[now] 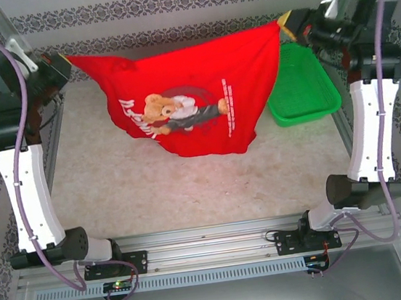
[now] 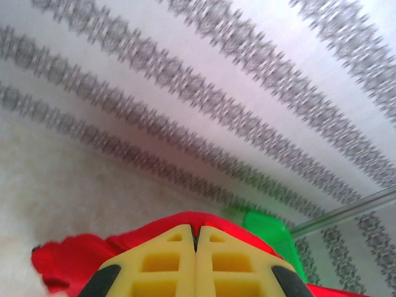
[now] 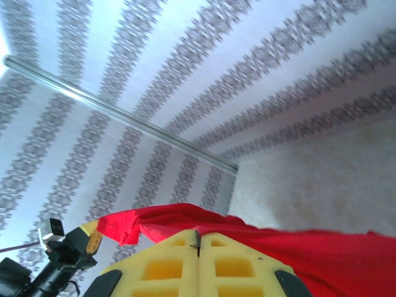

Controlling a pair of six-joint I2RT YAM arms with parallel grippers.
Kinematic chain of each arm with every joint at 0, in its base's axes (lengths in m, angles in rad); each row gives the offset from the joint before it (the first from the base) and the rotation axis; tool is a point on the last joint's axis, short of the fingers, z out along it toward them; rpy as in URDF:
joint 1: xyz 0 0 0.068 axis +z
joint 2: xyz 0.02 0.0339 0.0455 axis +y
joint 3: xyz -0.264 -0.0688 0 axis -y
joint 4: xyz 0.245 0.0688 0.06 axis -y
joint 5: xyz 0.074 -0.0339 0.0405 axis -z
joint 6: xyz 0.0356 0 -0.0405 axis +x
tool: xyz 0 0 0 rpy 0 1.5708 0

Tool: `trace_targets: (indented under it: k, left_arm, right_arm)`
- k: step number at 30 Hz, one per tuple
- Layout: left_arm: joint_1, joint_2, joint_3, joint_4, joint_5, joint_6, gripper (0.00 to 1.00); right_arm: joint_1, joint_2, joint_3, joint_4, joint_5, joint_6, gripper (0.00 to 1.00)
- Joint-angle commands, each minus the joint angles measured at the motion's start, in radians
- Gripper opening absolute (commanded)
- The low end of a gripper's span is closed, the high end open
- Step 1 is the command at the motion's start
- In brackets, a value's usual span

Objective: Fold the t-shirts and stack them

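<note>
Red t-shirt (image 1: 192,85) stretched out in the air, no fold begun.
It hung bear-print out over the far end of the table (image 1: 154,192). The left gripper (image 1: 64,61) and the right gripper (image 1: 286,22) each pinched a top corner, the right one near the green basket (image 1: 304,100). Judging by this, all folding and stacking remained.
</note>
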Motion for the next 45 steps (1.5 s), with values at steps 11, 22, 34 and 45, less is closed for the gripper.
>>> trace_targets:
  k: [11,22,34,45]
  left_arm:
    - [0.059,0.184,0.283,0.202,0.196,-0.144,0.0]
    - [0.058,0.686,0.684,0.573,0.336,-0.566,0.0]
    - [0.185,0.76,0.718,0.861,0.323,-0.671,0.0]
    - [0.318,0.702,0.684,0.913,0.481,-0.654,0.0]
  right_arm:
    - [-0.028,0.012,0.089,0.078,-0.025,0.141,0.0]
    - [0.035,0.522,0.521,0.161,-0.022,0.223,0.0]
    - [0.018,0.742,0.681,0.702,0.029,0.581,0.0]
    - [-0.035,0.635,0.656,0.357,-0.035,0.257,0.0]
